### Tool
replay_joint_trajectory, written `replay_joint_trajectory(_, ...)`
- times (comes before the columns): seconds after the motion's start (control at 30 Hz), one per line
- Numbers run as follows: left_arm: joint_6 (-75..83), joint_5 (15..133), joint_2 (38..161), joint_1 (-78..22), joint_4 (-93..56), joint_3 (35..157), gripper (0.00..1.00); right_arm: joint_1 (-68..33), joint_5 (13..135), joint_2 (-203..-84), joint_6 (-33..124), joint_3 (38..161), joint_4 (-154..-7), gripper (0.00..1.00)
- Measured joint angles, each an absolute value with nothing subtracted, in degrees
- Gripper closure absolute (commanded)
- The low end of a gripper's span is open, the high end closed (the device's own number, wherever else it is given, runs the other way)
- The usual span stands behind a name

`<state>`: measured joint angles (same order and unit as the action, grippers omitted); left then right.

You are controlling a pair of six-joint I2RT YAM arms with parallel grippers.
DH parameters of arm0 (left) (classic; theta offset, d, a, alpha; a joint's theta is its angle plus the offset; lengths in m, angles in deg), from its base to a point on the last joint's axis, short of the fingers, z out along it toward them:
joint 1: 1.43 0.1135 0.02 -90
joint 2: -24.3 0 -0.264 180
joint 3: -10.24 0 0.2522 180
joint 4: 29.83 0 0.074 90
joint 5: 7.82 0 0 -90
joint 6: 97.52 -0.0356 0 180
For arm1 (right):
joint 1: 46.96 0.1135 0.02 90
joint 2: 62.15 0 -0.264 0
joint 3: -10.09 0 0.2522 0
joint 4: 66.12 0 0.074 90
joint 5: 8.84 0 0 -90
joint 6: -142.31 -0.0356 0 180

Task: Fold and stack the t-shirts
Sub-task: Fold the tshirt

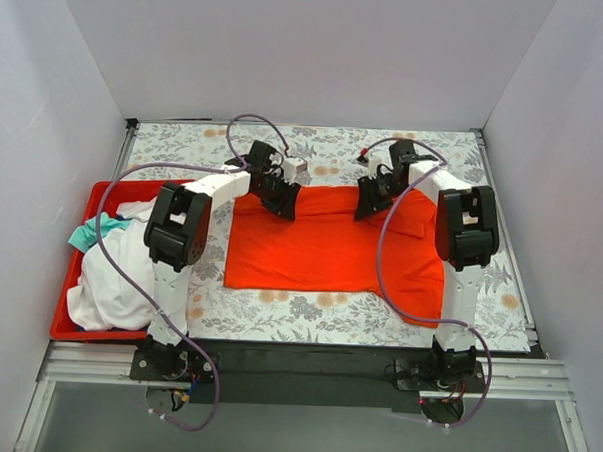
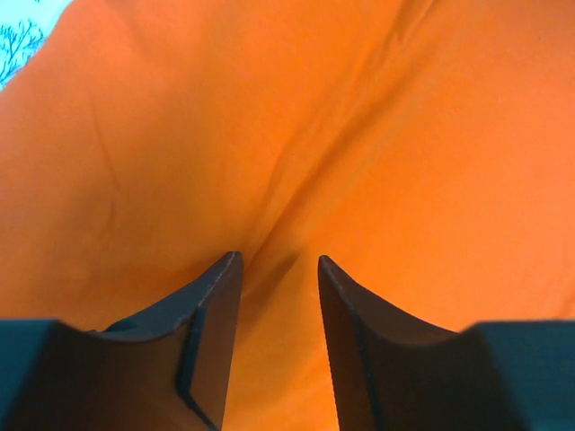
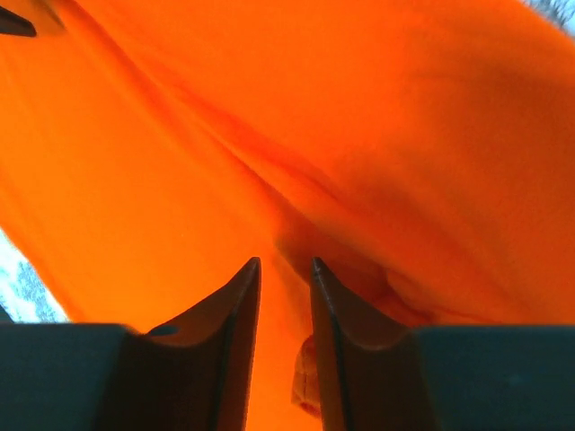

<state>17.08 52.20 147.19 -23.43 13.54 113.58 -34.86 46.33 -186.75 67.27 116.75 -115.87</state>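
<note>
Nearest me, off to the left, the red bin (image 1: 123, 185) held a heaped white t-shirt (image 1: 114, 278) and a teal t-shirt (image 1: 84, 237), both waiting unfolded. Beyond them the orange-red t-shirt (image 1: 310, 251) lay spread across the middle of the counter (image 1: 308, 308). At its far edge the left gripper (image 2: 280, 262) was part open just over a ridge of the cloth, and so was the right gripper (image 3: 286, 262), with creases running under each. I judged neither held that edge, so it could not yet be drawn over evenly for a fold.
</note>
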Motion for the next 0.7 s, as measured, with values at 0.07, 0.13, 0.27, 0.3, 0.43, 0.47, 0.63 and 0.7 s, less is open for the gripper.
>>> replay_joint_trajectory(0.07,16.9,52.9,145.8,-23.3,14.0,112.6,0.58,-35.6,45.2,-186.3,68.2,116.7,-117.4,0.51)
replay_joint_trajectory(0.13,17.3,53.5,143.6,-23.0,14.4,111.6,0.58,-37.4,43.5,-185.3,69.0,116.7,-118.9,0.48)
replay_joint_trajectory(0.27,18.7,54.3,139.9,-20.3,14.1,111.5,0.57,-44.4,41.9,-181.4,70.1,117.5,-120.8,0.46)
replay_joint_trajectory(0.3,19.3,54.5,139.4,-19.2,13.8,111.6,0.58,-46.2,42.1,-180.6,70.5,118.1,-121.0,0.47)
replay_joint_trajectory(0.43,21.5,55.8,140.4,-15.2,13.9,112.8,0.59,-51.0,45.8,-179.8,72.2,120.4,-121.1,0.51)
replay_joint_trajectory(0.47,21.9,56.2,141.2,-14.4,13.9,113.2,0.59,-51.2,47.8,-180.1,72.9,120.4,-121.4,0.52)
replay_joint_trajectory(0.63,23.4,58.6,146.4,-12.3,14.2,114.2,0.61,-50.3,53.3,-183.8,74.2,120.5,-122.0,0.53)
replay_joint_trajectory(0.7,23.7,59.0,147.8,-12.1,14.8,115.4,0.62,-50.1,55.5,-186.4,74.6,121.0,-122.1,0.54)
